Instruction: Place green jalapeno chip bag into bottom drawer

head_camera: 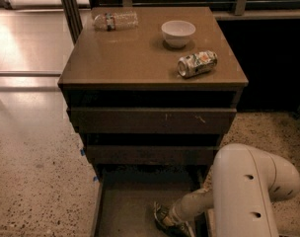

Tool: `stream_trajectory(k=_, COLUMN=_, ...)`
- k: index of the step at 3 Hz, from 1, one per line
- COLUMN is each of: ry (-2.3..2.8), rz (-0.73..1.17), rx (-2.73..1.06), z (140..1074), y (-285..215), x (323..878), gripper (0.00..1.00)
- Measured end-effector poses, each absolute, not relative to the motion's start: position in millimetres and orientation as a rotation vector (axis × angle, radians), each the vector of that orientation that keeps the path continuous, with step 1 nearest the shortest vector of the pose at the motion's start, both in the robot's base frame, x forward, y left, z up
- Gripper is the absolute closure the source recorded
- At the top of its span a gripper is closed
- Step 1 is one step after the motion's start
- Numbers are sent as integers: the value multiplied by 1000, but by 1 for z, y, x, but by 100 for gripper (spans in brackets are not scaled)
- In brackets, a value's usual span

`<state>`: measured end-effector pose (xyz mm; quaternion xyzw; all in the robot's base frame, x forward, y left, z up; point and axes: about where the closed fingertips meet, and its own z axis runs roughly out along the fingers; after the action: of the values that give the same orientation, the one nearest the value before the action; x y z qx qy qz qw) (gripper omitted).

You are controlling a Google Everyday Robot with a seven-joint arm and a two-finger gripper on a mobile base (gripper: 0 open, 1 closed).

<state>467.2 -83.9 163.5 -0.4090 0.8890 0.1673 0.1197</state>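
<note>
The bottom drawer [125,206] is pulled open at the foot of the dark brown cabinet. My white arm reaches down into it from the lower right. My gripper [166,222] sits low inside the drawer near its right side. A small patch of the green jalapeno chip bag [160,217] shows at the gripper, down by the drawer floor; most of the bag is hidden by the wrist.
On the cabinet top [115,58] lie a tipped green-white can [197,63], a white bowl [178,33] and a plastic bottle [115,20] on its side. The two upper drawers [150,120] are closed. Speckled floor lies to the left.
</note>
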Motion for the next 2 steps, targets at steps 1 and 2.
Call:
stream_trajectory(k=1, ry=2547, rz=486, rx=-1219, z=150, y=-65, x=495, gripper=100)
stream_trajectory(k=2, ry=2547, rz=486, rx=-1219, z=150, y=-65, x=495, gripper=100)
